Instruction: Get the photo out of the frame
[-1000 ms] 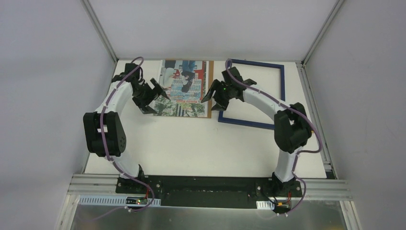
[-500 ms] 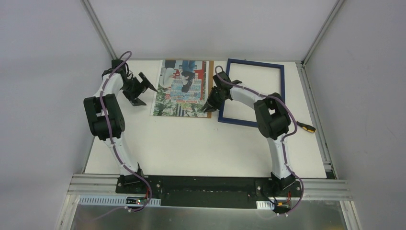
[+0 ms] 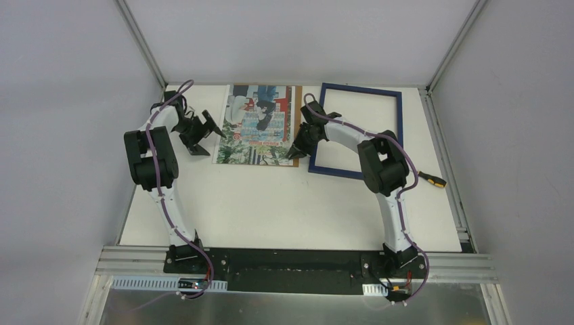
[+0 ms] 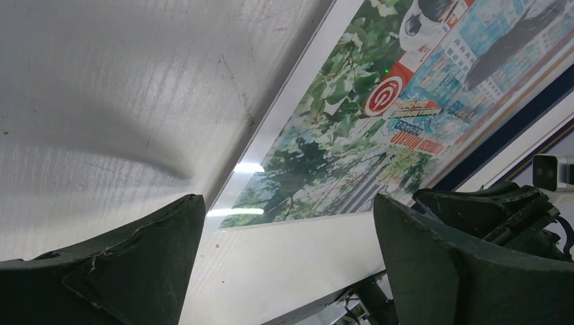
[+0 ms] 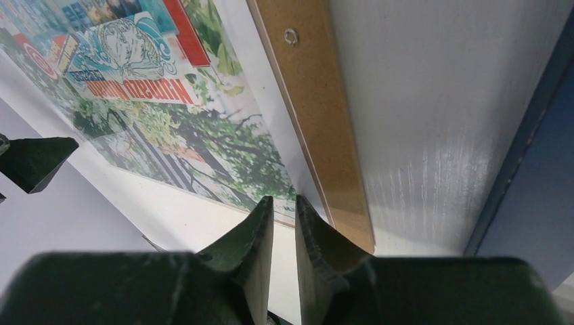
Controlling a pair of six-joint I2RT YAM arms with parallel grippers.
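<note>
The photo (image 3: 257, 125), a colourful print, lies flat at the back middle of the table on a brown backing board (image 3: 296, 115). The board shows as a strip along the photo's right side. The dark-blue frame (image 3: 362, 88) lies to the right of them, with bare table showing through it. My left gripper (image 3: 206, 135) stands open just left of the photo (image 4: 379, 115), holding nothing (image 4: 288, 200). My right gripper (image 3: 295, 152) is shut, with its tips (image 5: 284, 201) at the photo's near right corner (image 5: 135, 74) beside the board (image 5: 325, 122). Nothing shows between its jaws.
A screwdriver (image 3: 432, 178) with a yellow and black handle lies on the table right of the frame's near corner. Aluminium rails and white walls close in the table (image 3: 271, 203) at the back and on both sides. The frame's blue rail (image 5: 535, 162) runs right of my right fingers.
My right gripper came down from above the frame's left rail to the photo's near right corner and shut. My left gripper drew back to the left, off the photo, still open.
</note>
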